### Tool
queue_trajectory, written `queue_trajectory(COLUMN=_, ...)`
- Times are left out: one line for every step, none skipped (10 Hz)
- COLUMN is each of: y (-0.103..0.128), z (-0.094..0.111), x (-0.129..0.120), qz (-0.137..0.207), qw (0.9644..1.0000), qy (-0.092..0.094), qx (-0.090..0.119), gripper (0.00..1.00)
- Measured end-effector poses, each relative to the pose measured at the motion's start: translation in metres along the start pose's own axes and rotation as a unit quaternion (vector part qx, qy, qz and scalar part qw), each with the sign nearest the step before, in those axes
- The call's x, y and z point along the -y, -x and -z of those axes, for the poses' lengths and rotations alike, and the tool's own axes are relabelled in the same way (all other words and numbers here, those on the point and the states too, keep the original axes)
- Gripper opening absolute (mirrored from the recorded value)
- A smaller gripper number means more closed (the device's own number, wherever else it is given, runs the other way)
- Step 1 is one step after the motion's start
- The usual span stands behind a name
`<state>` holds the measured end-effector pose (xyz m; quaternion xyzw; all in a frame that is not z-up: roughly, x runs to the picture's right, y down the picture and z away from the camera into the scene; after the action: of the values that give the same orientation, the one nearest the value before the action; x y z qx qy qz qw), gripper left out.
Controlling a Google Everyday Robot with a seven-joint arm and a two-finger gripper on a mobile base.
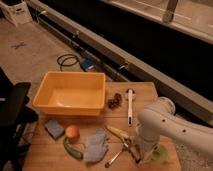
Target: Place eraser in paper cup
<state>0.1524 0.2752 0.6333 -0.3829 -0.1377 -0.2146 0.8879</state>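
Note:
No eraser and no paper cup show in the camera view; they may be hidden behind my arm or out of view. My white arm (165, 127) reaches in from the right and bends down to the table's front right. My gripper (140, 154) is at its lower end, low over the wood, just left of a pale green round cup (160, 153) and right beside a metal utensil (120, 153). The arm hides most of the gripper.
A wooden table (145, 92) bears a yellow bin (70, 94), a blue sponge (54, 128), an orange fruit (73, 131), a green pepper (72, 149), a grey cloth (96, 145), a banana (119, 132), dark grapes (115, 101) and a white-handled spoon (130, 104). A black chair (12, 112) stands at the left.

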Motion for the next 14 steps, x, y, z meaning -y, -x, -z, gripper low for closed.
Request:
queue_trajectory(y=-0.001, z=-0.002, x=0.000, qz=-0.001, qw=1.0000, qy=0.003, qx=0.001, gripper=0.58)
queue_trajectory(y=-0.001, z=-0.003, x=0.001, qz=-0.001, qw=1.0000, qy=0.004, qx=0.002, gripper=0.66)
queue_trajectory(y=-0.002, z=-0.004, x=0.001, qz=-0.002, qw=1.0000, qy=0.006, qx=0.003, gripper=0.72)
queue_trajectory(y=-0.003, z=-0.005, x=0.001, qz=-0.003, qw=1.0000, qy=0.008, qx=0.003, gripper=0.73)
queue_trajectory(y=-0.003, z=-0.005, x=0.001, qz=-0.003, qw=0.9999, qy=0.009, qx=0.003, gripper=0.73)
queue_trajectory(y=-0.003, z=-0.005, x=0.001, qz=-0.003, qw=0.9999, qy=0.011, qx=0.002, gripper=0.73)
queue_trajectory(y=-0.004, z=-0.003, x=0.000, qz=-0.004, qw=0.9999, qy=0.010, qx=-0.003, gripper=0.73)
queue_trajectory(y=-0.005, z=0.001, x=0.000, qz=-0.005, qw=0.9999, qy=0.007, qx=-0.008, gripper=0.73)
queue_trajectory(y=-0.007, z=0.012, x=0.000, qz=-0.007, qw=0.9998, qy=0.000, qx=-0.017, gripper=0.73)
queue_trajectory(y=-0.010, z=0.024, x=0.001, qz=-0.007, qw=0.9996, qy=-0.008, qx=-0.027, gripper=0.73)
queue_trajectory(y=-0.014, z=0.037, x=0.003, qz=-0.009, qw=0.9991, qy=-0.016, qx=-0.039, gripper=0.73)
queue_trajectory(y=-0.019, z=0.050, x=0.011, qz=-0.008, qw=0.9982, qy=-0.027, qx=-0.052, gripper=0.73)
queue_trajectory(y=-0.028, z=0.060, x=0.022, qz=-0.008, qw=0.9970, qy=-0.041, qx=-0.065, gripper=0.73)
queue_trajectory(y=-0.029, z=0.061, x=0.024, qz=-0.009, qw=0.9969, qy=-0.044, qx=-0.065, gripper=0.73)
